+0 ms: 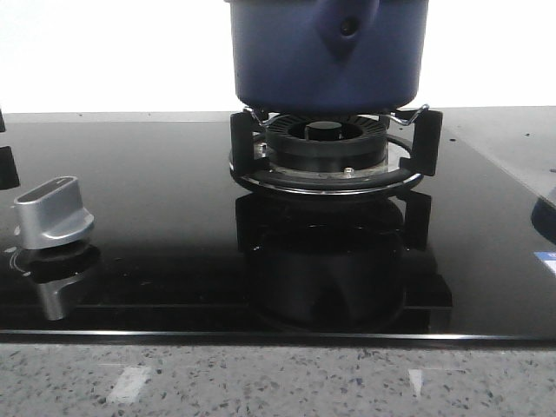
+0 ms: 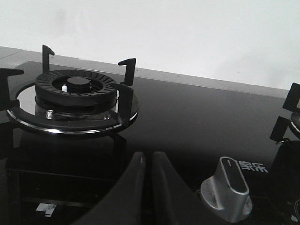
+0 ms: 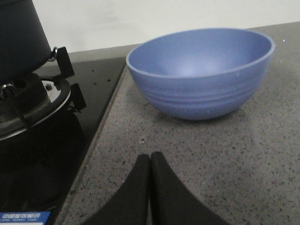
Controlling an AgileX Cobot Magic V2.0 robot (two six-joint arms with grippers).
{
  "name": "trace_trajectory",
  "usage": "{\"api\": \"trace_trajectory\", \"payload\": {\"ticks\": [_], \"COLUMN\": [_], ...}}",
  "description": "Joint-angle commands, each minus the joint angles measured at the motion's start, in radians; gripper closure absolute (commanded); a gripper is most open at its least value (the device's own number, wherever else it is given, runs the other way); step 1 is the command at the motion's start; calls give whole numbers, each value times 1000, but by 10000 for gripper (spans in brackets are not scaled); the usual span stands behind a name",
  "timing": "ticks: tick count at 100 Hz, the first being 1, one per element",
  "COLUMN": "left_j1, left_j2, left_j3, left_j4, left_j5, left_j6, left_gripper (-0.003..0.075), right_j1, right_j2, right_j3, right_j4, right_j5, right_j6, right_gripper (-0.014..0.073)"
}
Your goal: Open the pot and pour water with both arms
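The dark blue pot [image 1: 287,61] stands on the black burner [image 1: 326,148] at the top middle of the front view, its handle mount [image 1: 347,24] facing the camera; its top is cut off by the frame. The pot's dark wall also shows in the right wrist view [image 3: 21,37]. My right gripper [image 3: 150,159] is shut and empty, low over the grey stone counter, short of a blue bowl [image 3: 201,75]. My left gripper [image 2: 147,157] is shut and empty over the black glass hob, next to a silver knob [image 2: 227,187]. Neither gripper shows in the front view.
A second burner [image 2: 75,91] with upright prongs and no pot lies ahead of my left gripper. The silver knob [image 1: 54,213] sits at the hob's left. The bowl's edge [image 1: 547,217] shows at the far right. The speckled counter [image 1: 278,382] runs along the front.
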Motion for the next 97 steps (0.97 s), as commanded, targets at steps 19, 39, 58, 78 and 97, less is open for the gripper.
{"api": "trace_trajectory", "payload": {"ticks": [19, 39, 58, 78, 97], "left_j1": [3, 7, 7, 7, 7], "left_j2": [-27, -27, -27, -27, -27], "left_j3": [31, 31, 31, 31, 31], "left_j4": [-3, -3, -3, -3, -3], "left_j5": [-71, -71, -71, -71, -71], "left_j6": [-10, -10, -10, -10, -10], "left_gripper": [741, 741, 741, 741, 741], "right_j1": [-3, -3, -3, -3, -3], "right_j2": [-110, -116, -116, -116, -116], "right_j3": [57, 57, 57, 57, 57], "right_j4": [-33, -75, -75, -75, -75], "right_j5": [-62, -60, -60, -60, -60], "right_j6": [24, 24, 24, 24, 24], "right_gripper": [639, 639, 639, 639, 639]}}
